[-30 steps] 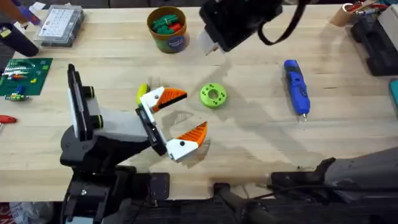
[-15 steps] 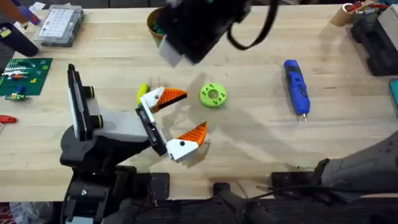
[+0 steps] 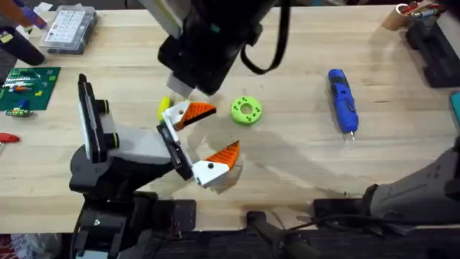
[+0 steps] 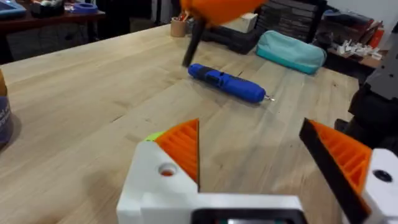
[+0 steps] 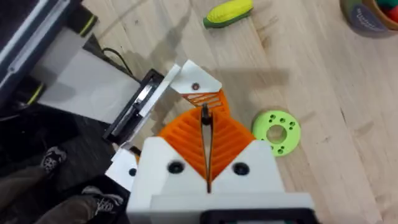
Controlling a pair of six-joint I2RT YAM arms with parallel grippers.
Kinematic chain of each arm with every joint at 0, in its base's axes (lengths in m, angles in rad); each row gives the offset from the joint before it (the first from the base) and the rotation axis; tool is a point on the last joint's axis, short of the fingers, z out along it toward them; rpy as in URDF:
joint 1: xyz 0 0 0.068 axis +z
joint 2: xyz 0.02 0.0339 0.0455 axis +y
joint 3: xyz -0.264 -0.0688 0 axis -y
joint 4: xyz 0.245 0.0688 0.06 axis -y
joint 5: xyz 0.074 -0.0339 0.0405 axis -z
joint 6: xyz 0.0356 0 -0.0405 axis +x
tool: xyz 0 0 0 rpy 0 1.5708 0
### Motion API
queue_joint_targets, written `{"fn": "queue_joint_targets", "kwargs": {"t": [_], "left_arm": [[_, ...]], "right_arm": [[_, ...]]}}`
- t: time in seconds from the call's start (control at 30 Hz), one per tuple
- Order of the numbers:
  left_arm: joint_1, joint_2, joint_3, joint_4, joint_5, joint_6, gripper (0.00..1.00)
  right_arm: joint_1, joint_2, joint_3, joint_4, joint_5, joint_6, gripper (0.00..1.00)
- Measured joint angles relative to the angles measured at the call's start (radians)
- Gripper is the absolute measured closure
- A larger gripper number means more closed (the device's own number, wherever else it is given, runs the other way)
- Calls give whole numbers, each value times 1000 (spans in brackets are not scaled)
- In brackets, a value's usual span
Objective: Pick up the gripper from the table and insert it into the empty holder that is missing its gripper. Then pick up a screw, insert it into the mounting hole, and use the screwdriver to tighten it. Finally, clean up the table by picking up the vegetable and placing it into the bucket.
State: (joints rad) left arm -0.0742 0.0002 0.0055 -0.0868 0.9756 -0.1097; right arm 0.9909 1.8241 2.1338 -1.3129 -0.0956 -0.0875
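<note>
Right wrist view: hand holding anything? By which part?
The right hand pinches a thin dark rod by one end between shut orange pads; the rest sticks out free. Whether it's a screw can't be told.

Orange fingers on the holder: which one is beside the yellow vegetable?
The finger farther from the arm bases; the vegetable lies by its white base. The other finger stands apart.

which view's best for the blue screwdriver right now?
Overhead: the screwdriver lies whole and unobstructed on the table, right of the green disc. The left wrist view also shows it, farther off and at a slant.
</note>
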Motion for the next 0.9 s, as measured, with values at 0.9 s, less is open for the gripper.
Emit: {"fn": "queue_joint_targets", "kwargs": {"t": [0.9], "left_arm": [[0,0,0,0,0,0,6]], "right_arm": [[0,63,0,-4,0,-69,998]]}}
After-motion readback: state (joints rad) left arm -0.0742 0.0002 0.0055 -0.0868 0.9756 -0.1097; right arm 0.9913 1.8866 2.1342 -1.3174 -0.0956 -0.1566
